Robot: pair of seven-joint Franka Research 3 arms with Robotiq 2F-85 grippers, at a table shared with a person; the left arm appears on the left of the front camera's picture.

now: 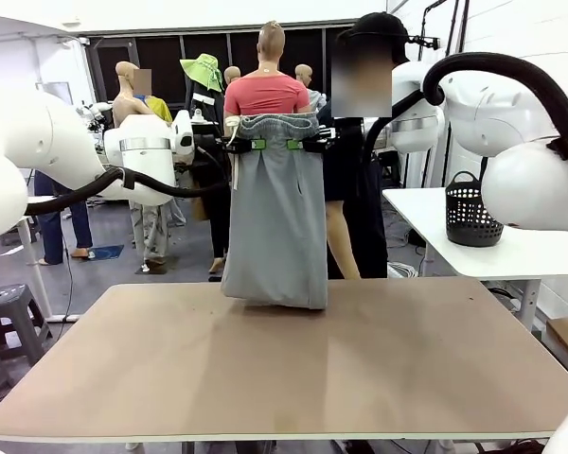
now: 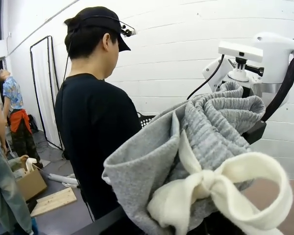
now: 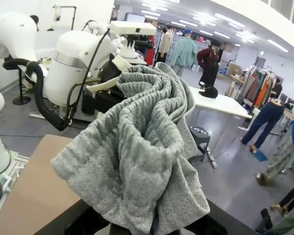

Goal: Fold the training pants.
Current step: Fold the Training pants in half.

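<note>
My left end effector [image 1: 257, 145] and right end effector [image 1: 294, 145] clamp the training pants [image 1: 276, 222] at the waistband, hanging them straight (hems brushing the worktop [image 1: 284, 364]) for folding.

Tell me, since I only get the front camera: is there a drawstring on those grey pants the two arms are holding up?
Observer: Yes. The left wrist view shows a white drawstring tied in a bow at the waistband of the training pants.
Operator: Is the waistband stretched flat?
Observer: No. The right wrist view shows it bunched in thick ribbed folds.
Operator: Anyone nearby?
Observer: A person in a black shirt stands just beyond the pants, facing the robot.
</note>
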